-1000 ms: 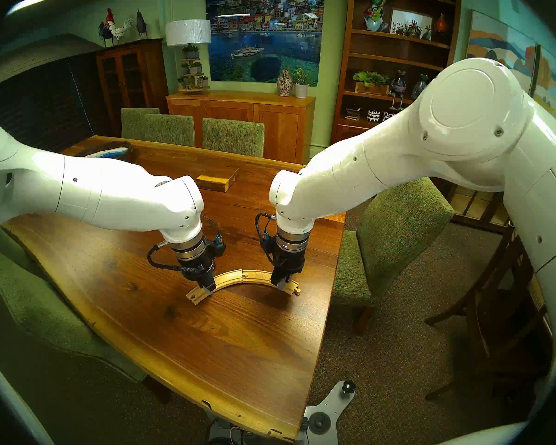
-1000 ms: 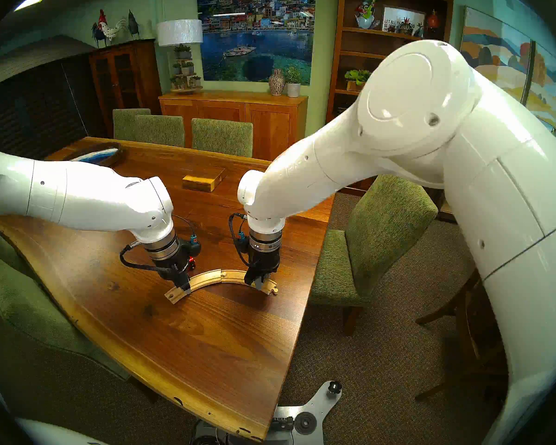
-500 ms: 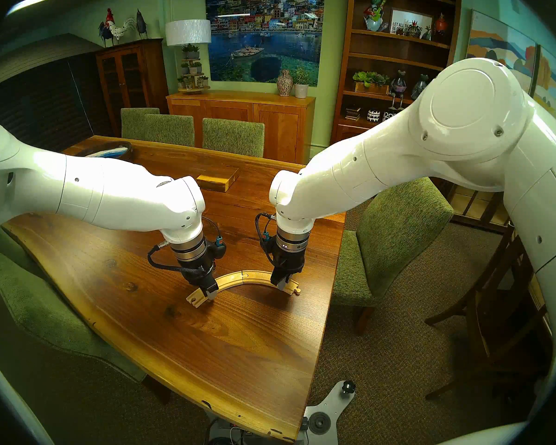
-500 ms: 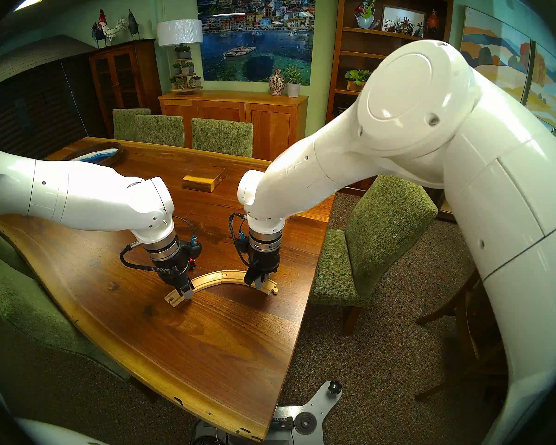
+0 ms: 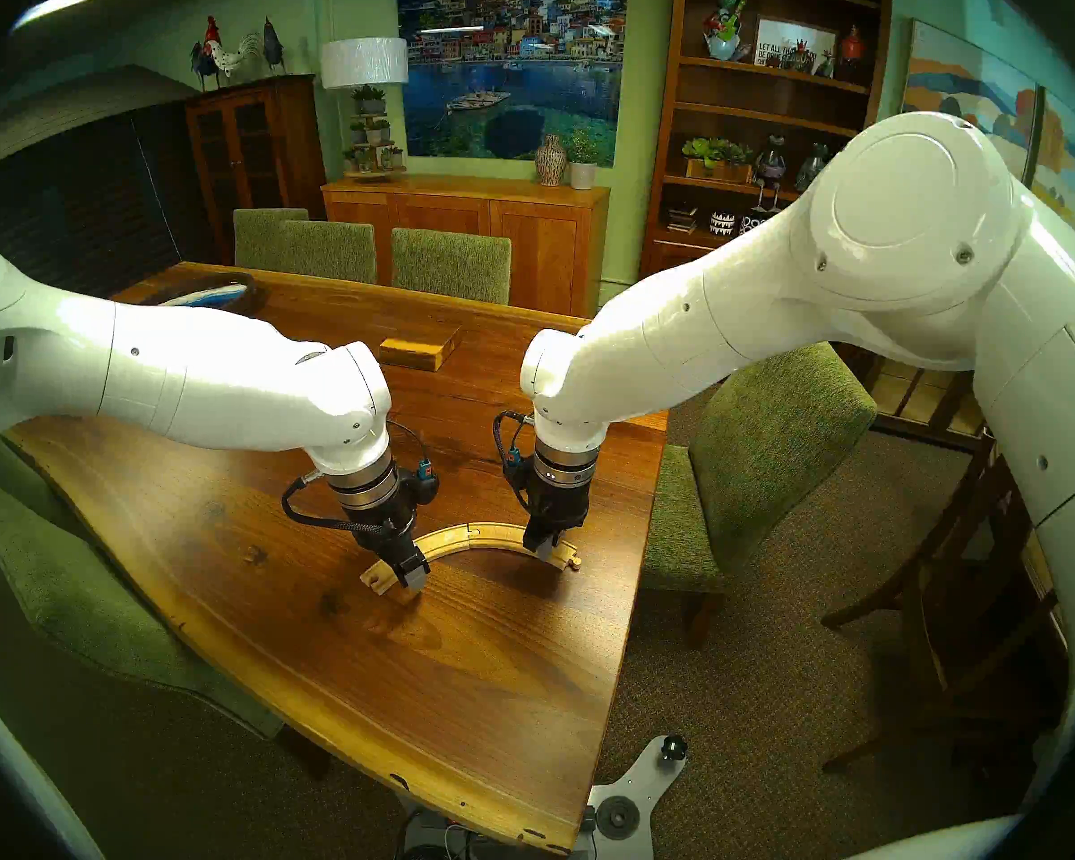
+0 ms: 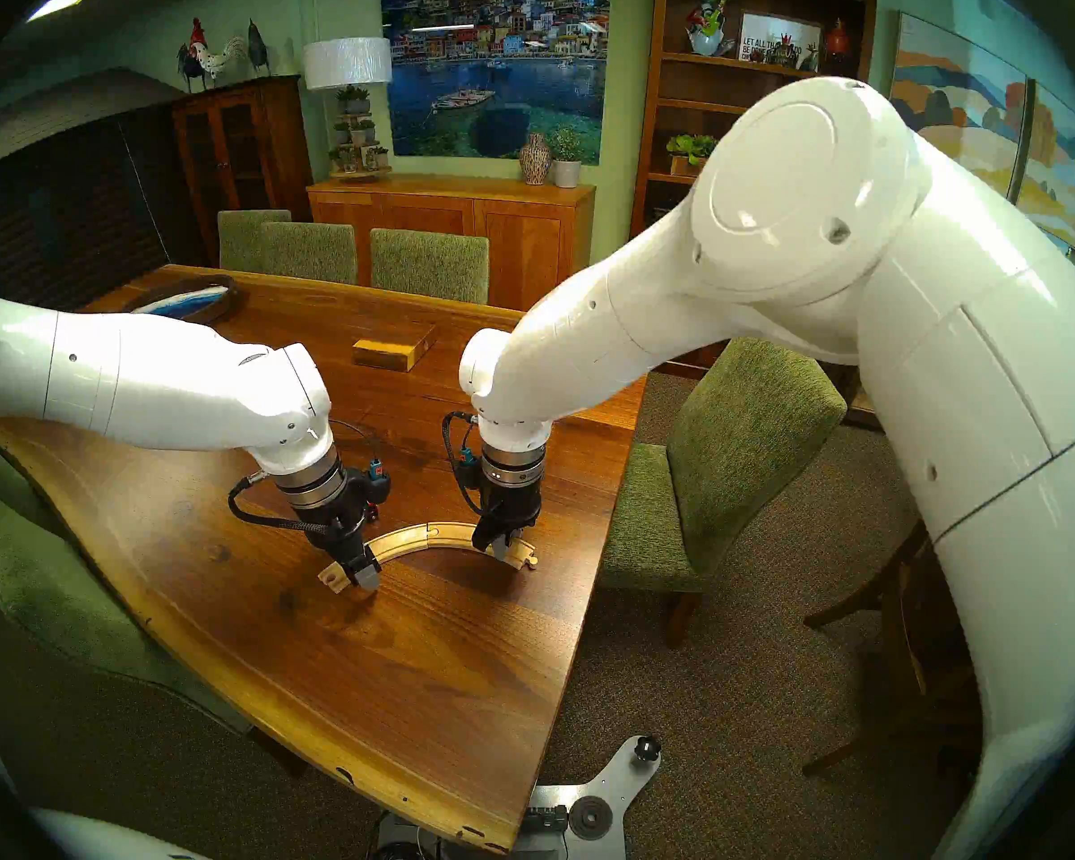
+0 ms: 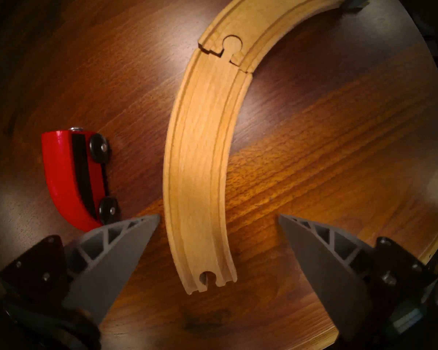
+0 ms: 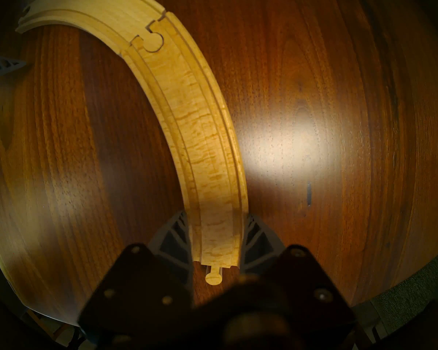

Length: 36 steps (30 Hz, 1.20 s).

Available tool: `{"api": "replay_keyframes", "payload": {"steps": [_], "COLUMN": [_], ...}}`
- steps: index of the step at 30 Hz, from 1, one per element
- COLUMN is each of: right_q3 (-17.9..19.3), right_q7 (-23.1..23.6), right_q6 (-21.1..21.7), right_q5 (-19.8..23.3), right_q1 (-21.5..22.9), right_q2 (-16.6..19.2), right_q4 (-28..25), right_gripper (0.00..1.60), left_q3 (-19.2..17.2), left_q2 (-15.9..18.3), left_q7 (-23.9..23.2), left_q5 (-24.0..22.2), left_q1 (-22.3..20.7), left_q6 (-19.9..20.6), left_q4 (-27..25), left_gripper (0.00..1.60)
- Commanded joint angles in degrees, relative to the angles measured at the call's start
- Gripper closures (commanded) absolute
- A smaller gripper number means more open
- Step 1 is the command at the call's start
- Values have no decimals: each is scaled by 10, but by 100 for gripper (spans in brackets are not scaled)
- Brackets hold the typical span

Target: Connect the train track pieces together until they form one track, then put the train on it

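Note:
Two pale-wood curved track pieces lie joined as one arc, the track (image 5: 491, 532), on the table, with the peg seated in the hole at the seam (image 7: 232, 44). My left gripper (image 5: 409, 578) is open and straddles the left piece (image 7: 197, 165) near its hole end, with both fingers off the wood. My right gripper (image 8: 216, 215) is shut on the right piece (image 8: 202, 129) near its free peg end. The red train (image 7: 71, 175) lies just outside the arc by the left finger. In the head views only a red sliver of the train (image 6: 370, 509) shows.
A rectangular wooden block (image 5: 420, 348) sits farther back on the table, and a dark oval dish (image 5: 212, 291) sits at the far left. The table's right edge (image 5: 650, 517) runs close to the track's right end. Green chairs (image 5: 764, 455) surround the table.
My left gripper has opened and let go of the left track piece, shifting slightly toward the near end. The right gripper and the track have not moved.

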Motion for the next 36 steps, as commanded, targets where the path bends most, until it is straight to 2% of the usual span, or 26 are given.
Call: {"api": "replay_keyframes", "payload": {"steps": [1,12,22,36], "right_q3": [1,1,1,1], "right_q7": [-1,-1,-1,-1], "right_q6": [1,1,1,1], "right_q5": [1,1,1,1], "right_q1": [6,6,6,6], "right_q2": [1,1,1,1], "right_q4": [3,3,3,3], "right_gripper": [160,160,160,160], "left_q3": [-13,-20,-26,-35], "left_q2": [20,40,47,39], "left_q7": [-4,4,-10,-18], "left_q5": [3,9,16,20], "left_q1": [-38,-49,-55,-46], "left_q6": [-2,-7,-9,-17], "left_q4": [-6,-4,8,37], "left_gripper": [0,0,0,0]}}
